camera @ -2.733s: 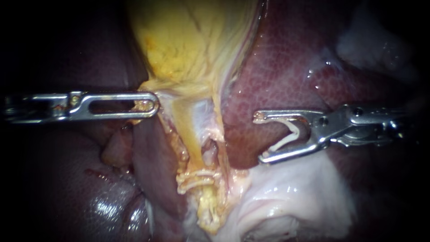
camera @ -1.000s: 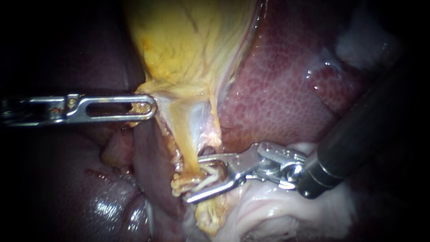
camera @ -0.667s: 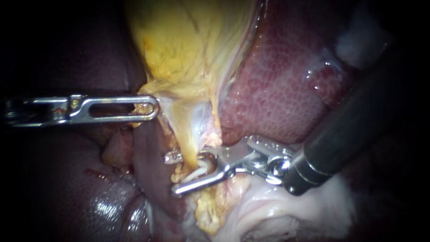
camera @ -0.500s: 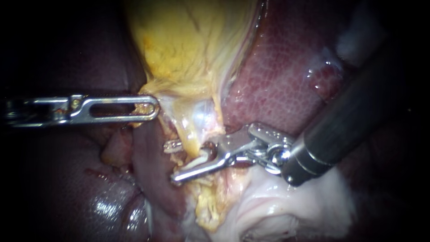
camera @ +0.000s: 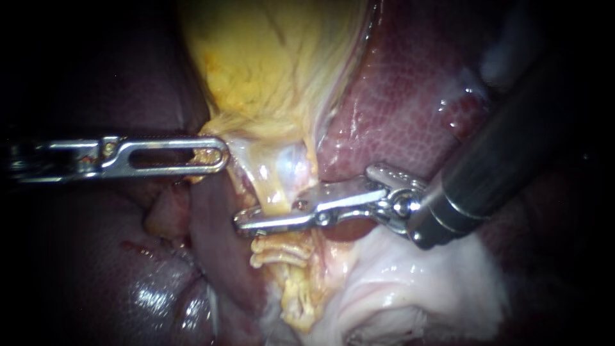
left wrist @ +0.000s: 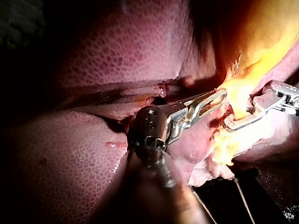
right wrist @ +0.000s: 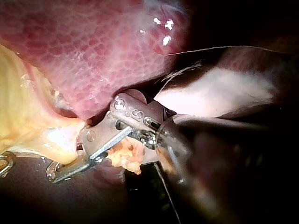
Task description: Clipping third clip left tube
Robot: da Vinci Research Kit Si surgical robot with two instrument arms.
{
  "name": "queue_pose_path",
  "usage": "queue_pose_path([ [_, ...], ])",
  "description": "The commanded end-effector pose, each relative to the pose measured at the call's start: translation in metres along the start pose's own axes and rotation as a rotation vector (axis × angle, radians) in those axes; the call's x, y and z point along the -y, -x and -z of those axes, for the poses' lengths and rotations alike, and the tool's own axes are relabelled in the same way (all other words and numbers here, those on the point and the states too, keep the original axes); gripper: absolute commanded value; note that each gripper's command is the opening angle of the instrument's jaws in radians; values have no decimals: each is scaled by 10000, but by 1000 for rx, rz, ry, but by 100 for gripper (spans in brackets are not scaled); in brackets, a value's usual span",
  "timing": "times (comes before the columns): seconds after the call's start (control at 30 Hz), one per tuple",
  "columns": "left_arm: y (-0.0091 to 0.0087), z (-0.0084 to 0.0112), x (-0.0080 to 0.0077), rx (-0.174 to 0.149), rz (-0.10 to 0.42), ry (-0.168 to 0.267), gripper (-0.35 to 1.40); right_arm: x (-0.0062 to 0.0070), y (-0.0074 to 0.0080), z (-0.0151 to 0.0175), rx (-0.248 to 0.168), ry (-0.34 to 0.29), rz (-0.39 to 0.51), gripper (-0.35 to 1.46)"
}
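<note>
Right instrument [camera: 245,224]: shiny metal jaws are squeezing together across the yellowish, stringy left tube [camera: 272,195] | two pale ribbed clips [camera: 280,252] are sitting on it just below the jaws | left instrument [camera: 218,154], slotted jaws, is pinching the fatty yellow edge of the gallbladder [camera: 269,70] | glossy mottled liver [camera: 397,109] is lying behind.

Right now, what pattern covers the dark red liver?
Fine pale mesh on the dark red liver, clearest in the right wrist view.
</note>
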Motion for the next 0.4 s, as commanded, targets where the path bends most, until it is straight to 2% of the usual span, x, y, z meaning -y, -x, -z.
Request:
queue_pose_path([
  [0.03,0,0,0,0,0,0,-35,-1,2,-1,0,1,0,-35],
  [0.4,-1,0,2,1,0,1,-35,-2,5,-1,7,2,-11,-35],
])
